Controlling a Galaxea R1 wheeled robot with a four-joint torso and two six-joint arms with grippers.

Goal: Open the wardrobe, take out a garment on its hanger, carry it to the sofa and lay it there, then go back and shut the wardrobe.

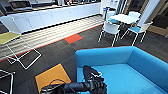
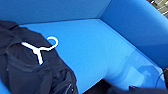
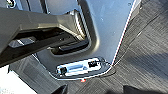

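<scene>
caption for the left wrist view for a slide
Black garment with its white hanger lying crumpled on the blue sofa seat.

Left arm [image 1: 75, 87] low, extended forward

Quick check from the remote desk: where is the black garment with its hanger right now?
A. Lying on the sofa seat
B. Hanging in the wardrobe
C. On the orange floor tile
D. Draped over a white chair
A: the garment lies crumpled on the blue seat of the sofa, with the hanger on top of it; the head view also shows it at the seat's left end.
</scene>
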